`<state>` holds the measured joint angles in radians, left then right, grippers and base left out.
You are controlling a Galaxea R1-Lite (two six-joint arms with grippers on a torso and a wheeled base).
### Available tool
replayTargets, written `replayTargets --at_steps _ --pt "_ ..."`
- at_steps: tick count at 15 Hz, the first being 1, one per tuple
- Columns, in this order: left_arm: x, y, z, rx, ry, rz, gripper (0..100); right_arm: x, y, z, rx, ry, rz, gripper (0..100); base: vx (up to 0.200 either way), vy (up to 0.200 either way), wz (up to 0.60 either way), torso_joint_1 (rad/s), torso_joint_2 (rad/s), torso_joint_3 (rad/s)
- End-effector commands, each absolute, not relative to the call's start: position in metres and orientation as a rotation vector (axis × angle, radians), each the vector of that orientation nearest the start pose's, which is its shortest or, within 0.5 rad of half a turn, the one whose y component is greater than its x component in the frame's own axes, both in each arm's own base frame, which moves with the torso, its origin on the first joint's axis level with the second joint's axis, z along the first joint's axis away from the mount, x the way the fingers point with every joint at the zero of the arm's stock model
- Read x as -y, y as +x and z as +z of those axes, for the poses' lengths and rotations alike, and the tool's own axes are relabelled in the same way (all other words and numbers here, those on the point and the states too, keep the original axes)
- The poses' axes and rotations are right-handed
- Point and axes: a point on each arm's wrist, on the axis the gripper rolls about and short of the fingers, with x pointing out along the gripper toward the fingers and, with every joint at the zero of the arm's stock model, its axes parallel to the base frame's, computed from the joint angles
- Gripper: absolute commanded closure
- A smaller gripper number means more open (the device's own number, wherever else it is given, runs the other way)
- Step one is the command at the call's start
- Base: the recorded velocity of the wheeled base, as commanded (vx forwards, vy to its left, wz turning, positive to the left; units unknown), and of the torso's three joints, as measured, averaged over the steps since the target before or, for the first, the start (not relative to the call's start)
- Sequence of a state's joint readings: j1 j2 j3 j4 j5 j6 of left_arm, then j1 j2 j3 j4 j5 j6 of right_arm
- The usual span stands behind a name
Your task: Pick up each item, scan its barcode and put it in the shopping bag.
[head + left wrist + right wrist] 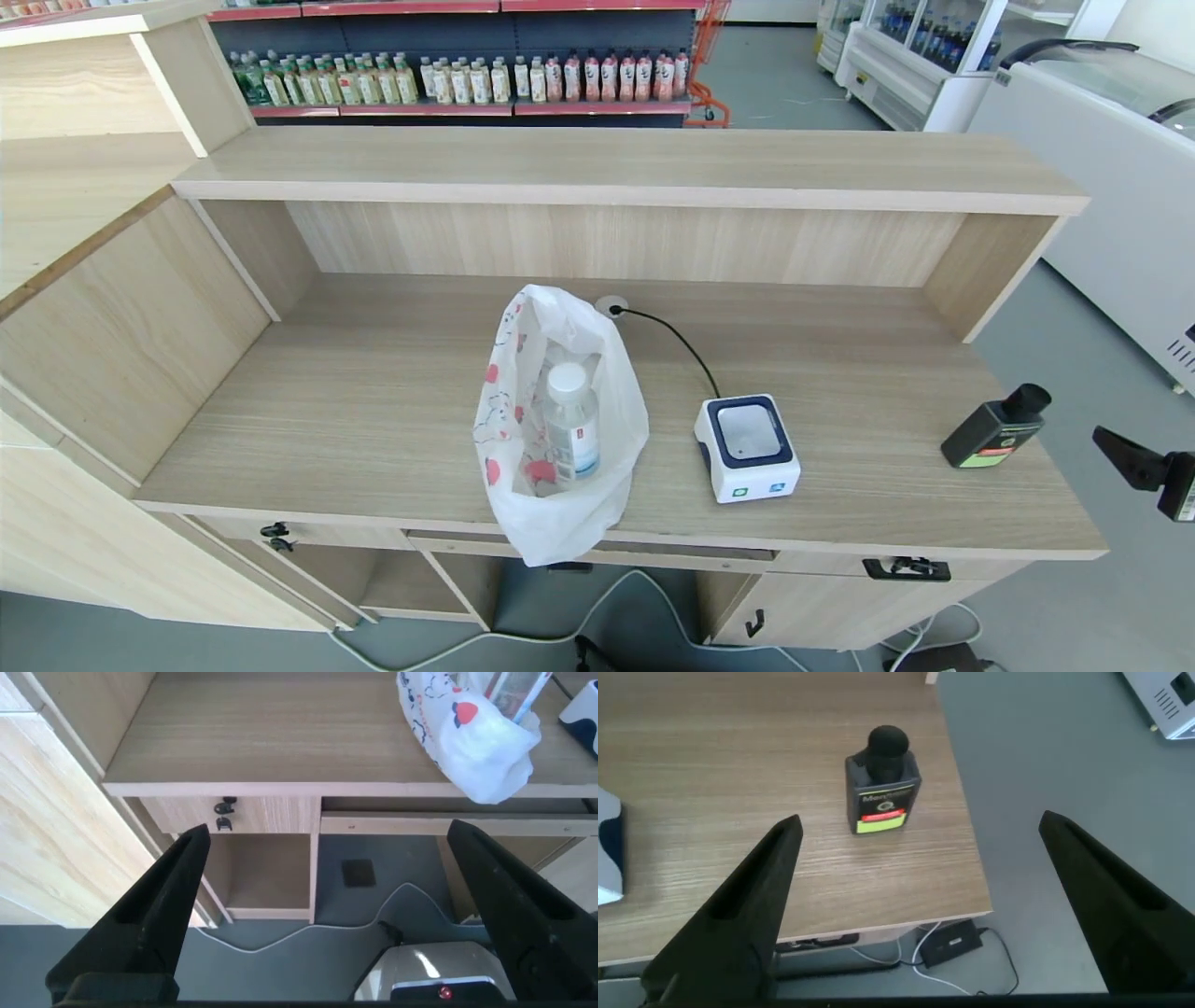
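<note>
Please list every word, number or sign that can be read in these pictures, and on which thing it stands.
Nothing reads clearly enough to quote.
dark bottle: pale print above a red and green band, blurred.
water bottle: label print too small.
scanner: one green and one blue square mark, no legible words.
shopping bag: red hearts, no words.
shelf bottles: labels too small.

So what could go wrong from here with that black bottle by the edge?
1. The black bottle lies near the counter's right edge. A slightly off grab by the open right gripper might nudge it onto the floor.
2. The floppy shopping bag sags over the counter's front edge with a water bottle inside. Dropping in more weight could tip it off.
</note>
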<state>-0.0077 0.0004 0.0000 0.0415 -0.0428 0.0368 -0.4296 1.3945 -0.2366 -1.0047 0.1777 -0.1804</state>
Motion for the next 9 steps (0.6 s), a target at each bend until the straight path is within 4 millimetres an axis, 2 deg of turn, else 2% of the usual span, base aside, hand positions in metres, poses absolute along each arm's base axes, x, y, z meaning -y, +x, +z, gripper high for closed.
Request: replayTargets --at_steps 1,9 --pt "0.001 -0.023 0.071 -0.04 0.036 -0.051 0 0.077 0.171 0.147 -0.186 -0.145 -0.252 0 0.0 -0.2 0.0 0.002 0.0 0.007" --pt "0.001 -0.023 0.071 -0.041 0.033 -0.051 0 0.076 0.163 0.136 -0.232 -0.157 -0.255 0 0.0 -0.2 0.0 0.003 0.0 0.004"
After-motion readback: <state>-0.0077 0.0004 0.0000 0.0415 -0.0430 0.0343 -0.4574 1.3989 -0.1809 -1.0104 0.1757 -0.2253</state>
